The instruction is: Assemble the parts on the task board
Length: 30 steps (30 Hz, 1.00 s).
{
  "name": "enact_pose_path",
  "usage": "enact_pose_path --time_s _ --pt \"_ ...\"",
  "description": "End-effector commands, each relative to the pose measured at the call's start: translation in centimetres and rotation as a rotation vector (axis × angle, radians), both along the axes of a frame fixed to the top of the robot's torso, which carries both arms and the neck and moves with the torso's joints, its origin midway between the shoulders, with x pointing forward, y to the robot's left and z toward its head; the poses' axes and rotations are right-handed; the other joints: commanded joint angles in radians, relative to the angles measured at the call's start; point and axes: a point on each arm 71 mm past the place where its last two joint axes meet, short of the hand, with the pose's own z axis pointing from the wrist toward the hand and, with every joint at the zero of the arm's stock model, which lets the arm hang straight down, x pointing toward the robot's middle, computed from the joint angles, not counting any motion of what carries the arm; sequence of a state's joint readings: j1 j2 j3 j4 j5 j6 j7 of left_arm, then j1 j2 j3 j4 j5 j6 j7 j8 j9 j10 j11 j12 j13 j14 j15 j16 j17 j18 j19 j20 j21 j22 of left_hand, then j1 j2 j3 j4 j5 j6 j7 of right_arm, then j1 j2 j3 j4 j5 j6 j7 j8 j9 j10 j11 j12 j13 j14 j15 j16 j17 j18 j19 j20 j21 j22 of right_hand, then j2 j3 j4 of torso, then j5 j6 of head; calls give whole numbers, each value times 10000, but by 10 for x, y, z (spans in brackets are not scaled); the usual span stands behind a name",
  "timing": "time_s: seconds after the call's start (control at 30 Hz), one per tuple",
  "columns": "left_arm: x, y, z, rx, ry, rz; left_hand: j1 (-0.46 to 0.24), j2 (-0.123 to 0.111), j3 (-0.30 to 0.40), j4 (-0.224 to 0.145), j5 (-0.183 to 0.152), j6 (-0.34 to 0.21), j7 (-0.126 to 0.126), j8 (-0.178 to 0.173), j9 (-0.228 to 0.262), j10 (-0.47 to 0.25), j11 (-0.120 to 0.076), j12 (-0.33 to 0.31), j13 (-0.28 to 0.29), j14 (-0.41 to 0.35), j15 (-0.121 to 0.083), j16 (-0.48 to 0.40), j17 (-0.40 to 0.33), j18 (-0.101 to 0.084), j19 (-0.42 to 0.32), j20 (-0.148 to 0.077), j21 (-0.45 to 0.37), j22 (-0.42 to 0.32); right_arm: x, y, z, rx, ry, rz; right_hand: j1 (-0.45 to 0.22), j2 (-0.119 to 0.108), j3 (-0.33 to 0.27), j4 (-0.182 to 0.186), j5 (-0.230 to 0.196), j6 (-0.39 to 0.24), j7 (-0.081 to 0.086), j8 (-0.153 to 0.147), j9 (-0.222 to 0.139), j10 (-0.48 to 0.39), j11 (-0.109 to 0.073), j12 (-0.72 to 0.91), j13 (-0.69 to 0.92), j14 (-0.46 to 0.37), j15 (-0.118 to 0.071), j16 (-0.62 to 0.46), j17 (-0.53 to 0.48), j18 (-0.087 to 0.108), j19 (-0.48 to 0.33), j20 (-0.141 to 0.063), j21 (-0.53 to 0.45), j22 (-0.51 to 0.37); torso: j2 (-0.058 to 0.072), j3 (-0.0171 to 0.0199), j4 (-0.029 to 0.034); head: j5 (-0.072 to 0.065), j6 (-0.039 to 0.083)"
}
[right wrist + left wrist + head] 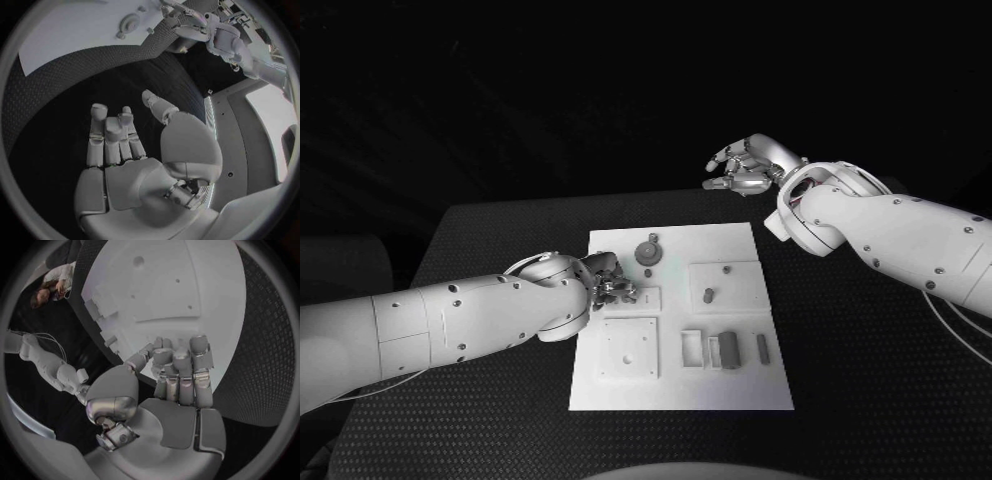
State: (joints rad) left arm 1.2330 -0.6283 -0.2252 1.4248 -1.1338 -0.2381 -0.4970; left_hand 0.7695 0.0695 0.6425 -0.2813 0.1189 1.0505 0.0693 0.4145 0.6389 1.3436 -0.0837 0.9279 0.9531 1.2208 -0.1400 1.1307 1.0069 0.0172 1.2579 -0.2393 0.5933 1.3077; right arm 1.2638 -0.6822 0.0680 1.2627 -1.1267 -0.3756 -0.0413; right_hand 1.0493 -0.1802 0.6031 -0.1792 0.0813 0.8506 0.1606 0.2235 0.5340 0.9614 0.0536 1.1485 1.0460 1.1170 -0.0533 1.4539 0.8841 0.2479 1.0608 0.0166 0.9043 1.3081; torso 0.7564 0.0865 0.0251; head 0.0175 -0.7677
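White task board [678,390] carries grey parts [723,350] — the left robot hand is nearly closed, the right holds nothing, fingers loosely apart.

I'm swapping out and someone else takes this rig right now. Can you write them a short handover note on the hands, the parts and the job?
Left hand: over the left edge of the task board, fingers curled; whether it holds anything cannot be told.
Right hand: raised beyond the board's far right corner, over the black table, holding nothing.
Parts: a round part on the far area of the board, a small peg on the square plate to the right, and bar-shaped parts in the near row.
Done: cannot be judged.
Left: fit the remaining loose parts.
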Motion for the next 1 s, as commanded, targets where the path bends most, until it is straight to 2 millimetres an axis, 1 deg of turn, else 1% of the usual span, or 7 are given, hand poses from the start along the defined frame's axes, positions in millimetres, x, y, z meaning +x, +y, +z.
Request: enact_pose_path --time_s 0.03,0.2,0.3,0.33,0.4,0.8,1.0 --pt "-9 -9 -9 304 378 -599 -36 -112 -68 13 -43 1151 -593 46 -12 -202 -165 38 -15 -260 -163 53 -21 280 55 -107 35 206 -1 2 0 -20 30 184 -22 80 -59 7 -29 -32 66 -55 -10 -88 16 46 -15 -24 13 -31 -17 139 -43 -5 -70 171 -2 -2 5 -3 -8" --pt "-9 -9 -9 327 390 -614 -88 -181 -89 66 -71 1156 -595 46 -21 -207 -168 55 -41 -270 -167 90 -77 281 61 -109 34 201 -1 2 0 -22 43 196 -28 82 -61 8 -29 -33 67 -55 -12 -90 17 47 -16 -27 14 -31 -17 139 -46 -3 -72 171 1 -8 9 -18 -5" --pt "-9 -9 -8 406 222 -656 -175 -351 -124 162 -124 1154 -598 43 -34 -217 -167 77 -80 -291 -174 138 -157 283 68 -115 30 196 -1 2 0 -24 51 206 -31 82 -62 9 -28 -35 68 -56 -13 -91 17 47 -17 -29 15 -32 -17 139 -48 -3 -73 171 -2 -9 6 -17 -11" --pt "-9 -9 -8 411 215 -666 -243 -466 -170 224 -589 1144 -613 41 -37 -226 -146 80 -98 -303 -175 157 -190 286 69 -120 25 192 -1 2 0 -25 51 205 -33 82 -63 9 -28 -35 68 -56 -13 -91 17 47 -17 -30 15 -32 -18 139 -49 -2 -74 171 -2 -9 6 -17 -11" --pt "-9 -9 -8 416 214 -650 -306 -712 -202 356 -671 1134 -595 40 -44 -236 -165 91 -138 -324 -189 196 -262 291 73 -127 13 187 -1 2 0 -24 56 199 -35 80 -64 9 -29 -36 68 -56 -14 -92 18 47 -17 -31 15 -32 -18 139 -50 -2 -74 171 2 -9 6 -24 -10" --pt "-8 -7 -9 455 215 -586 -591 -1294 -355 822 -707 1084 -581 52 -36 -258 -154 120 -246 -382 -210 329 -441 289 85 -138 -12 184 -1 1 0 11 82 202 -56 71 -73 15 -29 -51 72 -63 -20 -99 21 46 -21 -40 18 -35 -19 139 -57 3 -80 171 4 -8 5 -41 3" --pt "-6 -5 -9 468 182 -498 -748 -1394 -372 1114 -706 1040 -575 62 -16 -287 -149 129 -276 -423 -231 376 -502 296 78 -151 -30 181 -1 1 0 11 89 190 -78 75 -78 29 -28 -59 75 -66 -24 -104 24 46 -24 -46 20 -36 -20 139 -61 7 -84 171 3 -13 7 -44 13"
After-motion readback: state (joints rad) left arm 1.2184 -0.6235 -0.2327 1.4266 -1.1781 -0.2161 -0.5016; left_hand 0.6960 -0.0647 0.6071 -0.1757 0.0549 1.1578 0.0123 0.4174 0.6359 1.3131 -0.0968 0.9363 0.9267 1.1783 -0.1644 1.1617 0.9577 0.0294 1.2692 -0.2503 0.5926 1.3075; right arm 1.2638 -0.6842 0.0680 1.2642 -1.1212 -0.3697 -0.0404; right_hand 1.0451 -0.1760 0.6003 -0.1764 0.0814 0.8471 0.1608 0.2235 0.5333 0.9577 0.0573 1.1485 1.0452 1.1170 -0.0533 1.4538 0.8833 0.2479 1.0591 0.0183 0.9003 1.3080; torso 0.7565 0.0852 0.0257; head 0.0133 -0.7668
